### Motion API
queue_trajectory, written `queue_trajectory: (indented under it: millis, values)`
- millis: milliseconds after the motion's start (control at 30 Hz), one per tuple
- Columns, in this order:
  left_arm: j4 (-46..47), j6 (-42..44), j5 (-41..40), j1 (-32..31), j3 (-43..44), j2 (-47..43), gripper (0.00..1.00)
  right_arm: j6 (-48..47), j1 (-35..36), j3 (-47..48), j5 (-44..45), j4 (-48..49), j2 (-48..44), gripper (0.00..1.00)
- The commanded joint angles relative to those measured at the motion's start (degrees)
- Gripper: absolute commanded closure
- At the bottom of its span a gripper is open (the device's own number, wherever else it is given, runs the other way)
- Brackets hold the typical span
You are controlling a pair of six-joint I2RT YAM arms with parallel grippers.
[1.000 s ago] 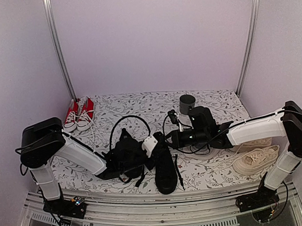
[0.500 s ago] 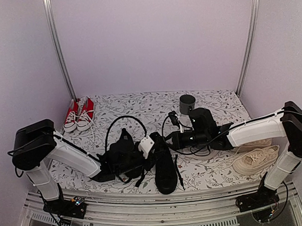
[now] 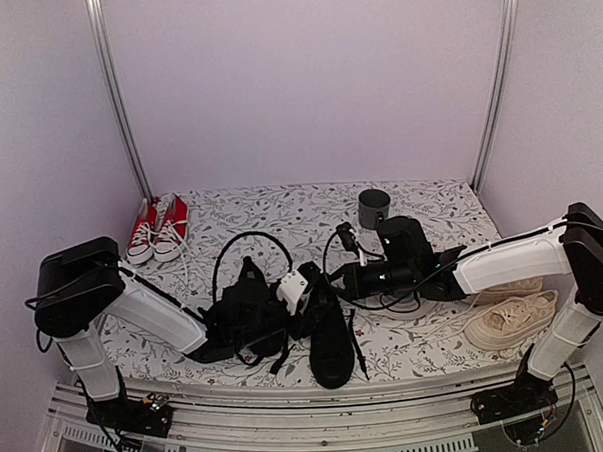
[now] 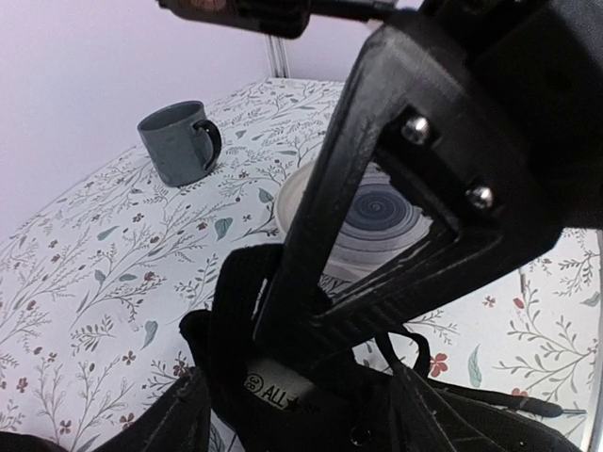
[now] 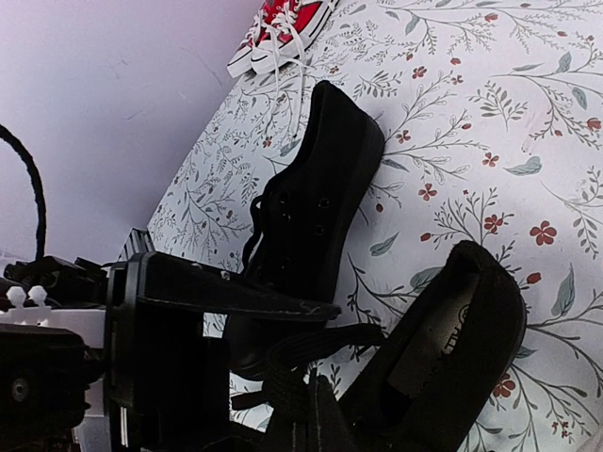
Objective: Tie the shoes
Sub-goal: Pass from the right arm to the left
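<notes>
Working the laces: both grippers meet over one black shoe [image 3: 329, 335] on the table [image 3: 437, 340]. Left gripper [image 3: 302, 286] and right gripper [image 3: 346, 276]: grip unclear. Next, I judge, pull a lace taut.

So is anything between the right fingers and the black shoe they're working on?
Nothing visible. The right gripper is already at the black low-top sneaker, its fingers right over the thin black lace. The other black sneaker lies apart, beside it.
</notes>
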Motion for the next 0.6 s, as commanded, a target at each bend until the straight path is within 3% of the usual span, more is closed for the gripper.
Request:
queue_trajectory:
  millis: [0, 267, 567]
  values:
    - [0.94, 0.69, 2.07, 0.88, 2.98, 3.08, 0.40, -0.03, -0.19, 0.33, -0.34, 1.48, -0.78, 0.99]
    - [0.74, 0.77, 3.57, 1.11, 3.69, 4.35, 0.60, -0.20, -0.19, 0.04, -0.26, 1.48, -0.97, 0.99]
    - [2.63, -0.53, 4.91, 1.39, 3.16, 4.78, 1.00, -0.38, -0.18, 0.15, -1.64, 1.28, -0.79, 0.99]
